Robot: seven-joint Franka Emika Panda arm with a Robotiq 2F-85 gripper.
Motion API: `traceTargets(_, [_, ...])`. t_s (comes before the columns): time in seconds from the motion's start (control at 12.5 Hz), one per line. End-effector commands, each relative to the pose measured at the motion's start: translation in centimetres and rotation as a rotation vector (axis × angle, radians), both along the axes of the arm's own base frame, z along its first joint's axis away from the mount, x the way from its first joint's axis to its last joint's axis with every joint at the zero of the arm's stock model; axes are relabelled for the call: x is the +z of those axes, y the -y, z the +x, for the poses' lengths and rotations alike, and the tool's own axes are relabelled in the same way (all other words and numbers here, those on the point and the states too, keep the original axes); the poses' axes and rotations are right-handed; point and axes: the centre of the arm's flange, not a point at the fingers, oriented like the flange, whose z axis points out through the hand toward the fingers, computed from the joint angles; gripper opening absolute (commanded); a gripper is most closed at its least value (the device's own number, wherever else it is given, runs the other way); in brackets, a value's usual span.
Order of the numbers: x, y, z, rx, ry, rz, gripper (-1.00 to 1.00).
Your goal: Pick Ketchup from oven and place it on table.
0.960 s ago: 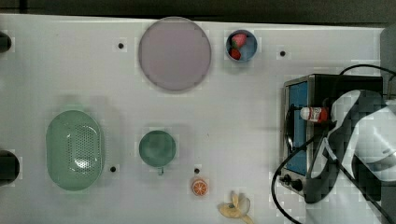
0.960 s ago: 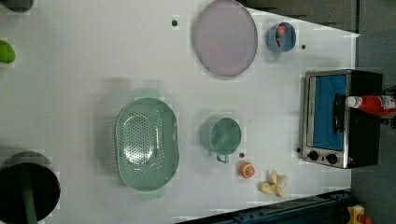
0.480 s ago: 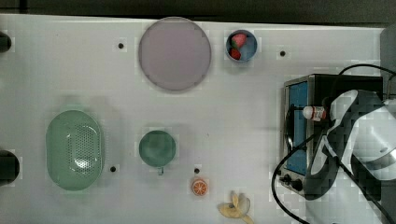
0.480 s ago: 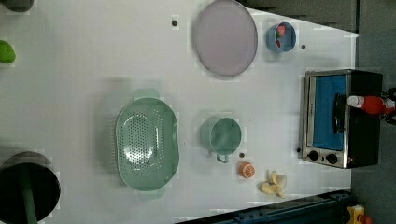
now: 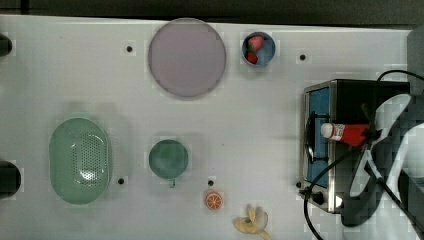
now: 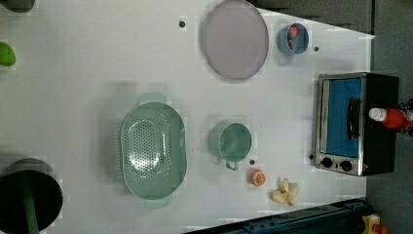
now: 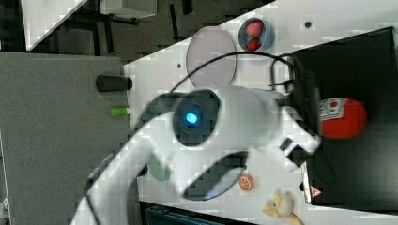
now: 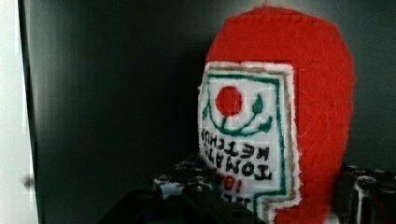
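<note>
The ketchup (image 5: pixel 345 133), a red bottle with a white cap, lies on its side over the black top of the oven (image 5: pixel 350 95), cap toward the blue glass door. My gripper (image 5: pixel 368 135) is shut on the ketchup around its middle. In the wrist view the ketchup (image 8: pixel 317 93) stands between my fingers (image 8: pixel 187 186), its white-edged label facing the camera and the dark oven (image 8: pixel 116 93) behind. The left view has the ketchup (image 6: pixel 392 118) at the oven's (image 6: pixel 380 92) right edge. The white table (image 5: pixel 250 100) lies to the top view's left of the oven.
On the table are a lilac plate (image 5: pixel 186 56), a blue bowl of strawberries (image 5: pixel 258 48), a green colander (image 5: pixel 80 160), a green cup (image 5: pixel 168 159), an orange half (image 5: pixel 214 200) and a banana (image 5: pixel 252 222). A black cable (image 5: pixel 320 175) loops across the oven front.
The ketchup and my gripper have shifted slightly toward the top view's bottom over the oven top. In the left view the bottle has slid down and to the right.
</note>
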Motion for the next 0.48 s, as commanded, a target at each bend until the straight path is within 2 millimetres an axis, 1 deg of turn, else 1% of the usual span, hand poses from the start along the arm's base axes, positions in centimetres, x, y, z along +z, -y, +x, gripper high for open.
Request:
traceTargets(0.08, [13.9,-6.2,5.0,0.128,0.144,-0.054,0.27])
traceTargets(0.16, [16.1,-8.5,5.8,0.174,0.158,-0.051,0.27])
traceTargets(0.24, [17.9,-11.2,6.8,0.223,0.184,-0.045,0.27])
traceTargets(0.4, [19.8,-17.5,8.6,0.335,0.219,-0.012,0.27])
traceTargets(0.48, [20.2,-20.7,9.2,0.391,0.211,0.018,0.26])
